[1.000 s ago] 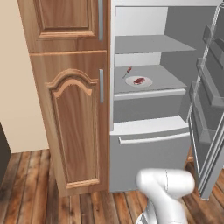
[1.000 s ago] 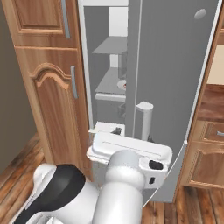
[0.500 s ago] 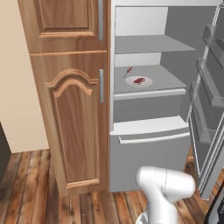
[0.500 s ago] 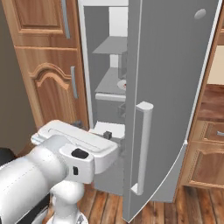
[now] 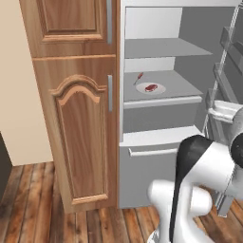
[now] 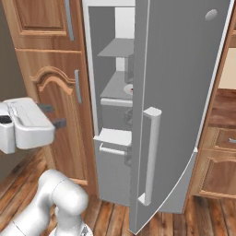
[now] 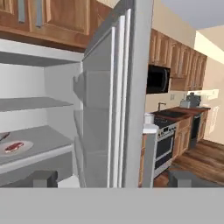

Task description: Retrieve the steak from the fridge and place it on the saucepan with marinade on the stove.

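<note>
The fridge [image 5: 163, 48] stands open, its door [image 6: 184, 69] swung out to the right. On the middle shelf the steak [image 5: 151, 88] lies flat on a round white plate [image 5: 159, 90]. The hand view has the steak [image 7: 14, 146] low at its left. My gripper [image 6: 53, 116] hovers open and empty by the open door, right of the fridge opening and well short of the shelf; its fingertips [image 7: 41, 178] straddle the door's edge [image 7: 131, 87]. Far right, the stove [image 7: 164, 142] carries a small pale cylinder, possibly the saucepan [image 7: 148, 118]. No marinade can be made out.
A thin red-tipped stick [image 5: 138, 77] lies behind the plate. The tall wooden cabinet [image 5: 78, 118] flanks the fridge on the left. A black microwave [image 7: 157, 79] hangs above the stove. The fridge's lower drawer [image 5: 149, 154] is shut. My own arm [image 5: 204, 175] rises before the drawer.
The arm has swung up and left in the right base view, carrying the hand from in front of the drawer to the door's edge. The jaws stayed open. Steak and door are unmoved.
</note>
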Controlling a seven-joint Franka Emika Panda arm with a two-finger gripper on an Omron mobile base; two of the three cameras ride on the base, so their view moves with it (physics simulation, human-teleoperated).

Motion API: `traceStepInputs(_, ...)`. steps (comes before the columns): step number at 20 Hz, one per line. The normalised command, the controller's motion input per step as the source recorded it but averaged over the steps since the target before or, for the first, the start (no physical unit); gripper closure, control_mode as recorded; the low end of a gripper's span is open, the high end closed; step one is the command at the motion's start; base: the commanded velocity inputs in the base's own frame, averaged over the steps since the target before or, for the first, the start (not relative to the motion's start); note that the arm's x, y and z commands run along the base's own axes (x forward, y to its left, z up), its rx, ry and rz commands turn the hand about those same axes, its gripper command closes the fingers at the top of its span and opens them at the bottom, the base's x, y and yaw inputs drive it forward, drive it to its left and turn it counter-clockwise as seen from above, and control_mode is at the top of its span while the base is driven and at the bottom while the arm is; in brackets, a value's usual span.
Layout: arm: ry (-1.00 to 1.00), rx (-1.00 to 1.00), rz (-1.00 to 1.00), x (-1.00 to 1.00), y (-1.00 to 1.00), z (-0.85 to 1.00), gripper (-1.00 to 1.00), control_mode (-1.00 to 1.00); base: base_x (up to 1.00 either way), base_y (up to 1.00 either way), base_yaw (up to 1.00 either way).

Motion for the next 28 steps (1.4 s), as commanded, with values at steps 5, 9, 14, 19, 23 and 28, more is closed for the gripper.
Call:
traceStepInputs(5, -0.06, 0.00, -0.51, 0.67, 0.40, -0.21, -1.00, -1.00, 0.00, 0.00, 0.00)
traceStepInputs(9, -0.12, 0.00, -0.40, 0.80, 0.09, -0.44, -1.00, -1.00, 0.00, 0.00, 0.00)
traceStepInputs(14, -0.01, 0.00, -0.14, 0.51, -0.28, -0.24, -1.00, -1.00, 0.00, 0.00, 0.00)
traceStepInputs(19, 0.00, 0.00, -0.06, 0.31, -0.44, -0.14, -1.00, -1.00, 0.00, 0.00, 0.00)
traceStepInputs(23, 0.00, 0.00, -0.08, 0.30, -0.30, -0.20, -1.00, -1.00, 0.00, 0.00, 0.00)
traceStepInputs(28, 0.00, 0.00, -0.03, 0.23, -0.46, -0.25, -1.00, -1.00, 0.00, 0.00, 0.00)
